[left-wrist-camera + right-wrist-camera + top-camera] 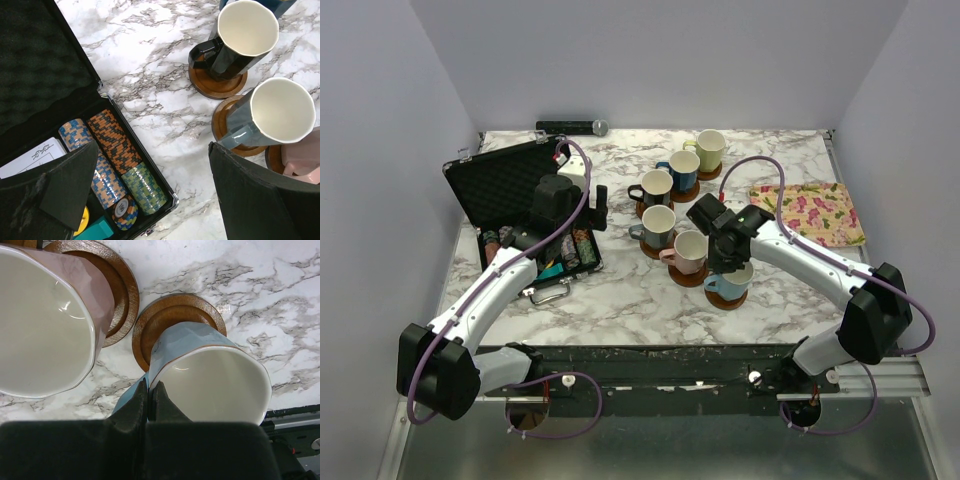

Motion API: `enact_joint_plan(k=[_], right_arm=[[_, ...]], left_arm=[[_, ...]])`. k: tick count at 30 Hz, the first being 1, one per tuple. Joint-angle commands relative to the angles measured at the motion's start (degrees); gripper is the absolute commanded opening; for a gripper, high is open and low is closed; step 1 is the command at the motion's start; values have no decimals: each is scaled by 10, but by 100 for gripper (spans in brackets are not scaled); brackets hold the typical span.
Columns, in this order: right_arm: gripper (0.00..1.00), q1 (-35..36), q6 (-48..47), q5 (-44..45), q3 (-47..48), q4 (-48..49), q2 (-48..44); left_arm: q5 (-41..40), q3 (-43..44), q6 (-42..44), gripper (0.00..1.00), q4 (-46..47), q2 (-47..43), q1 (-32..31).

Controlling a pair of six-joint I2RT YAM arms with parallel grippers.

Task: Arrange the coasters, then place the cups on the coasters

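Your right gripper (150, 399) is pinched shut on the light blue cup's rim, seating it on its coaster (175, 307). Your left gripper (152, 150) stands apart, empty.

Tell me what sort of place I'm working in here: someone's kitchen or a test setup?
Most likely a lab test cell, not a home: plain white panels box in the marble-look table, and the left arm and right arm are mounted on a metal rail at its near edge.

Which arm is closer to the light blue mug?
Right. The right gripper sits by the light blue mug; the left gripper hangs over the chip case, far off.
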Motion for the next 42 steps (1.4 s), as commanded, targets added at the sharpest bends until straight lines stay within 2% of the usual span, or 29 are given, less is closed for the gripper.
enact_joint_plan(k=[1,6,11,14,23,35,42], right_arm=[[1,7,8,22,-6,13,-1],[1,10,8,23,2,8,6],[22,14,8,26,11,-1,13],[27,17,9,31,18,-6,13],[36,18,8,37,25,-5,-7],[48,18,-15,25,3,21,-87],[70,9,-69,16,-20,85,-130]], left_arm=[[-10,8,7,99,-7,-11,-4],[-10,8,7,99,-7,-12,-4],[-13,8,7,99,-6,-13,-5],[-13,8,7,99,-6,-13,-6],[-10,7,5,99,-4,-13,-6],[-11,6,3,99,-4,-13,-5],[-3,5,-10,99,-4,-15,17]])
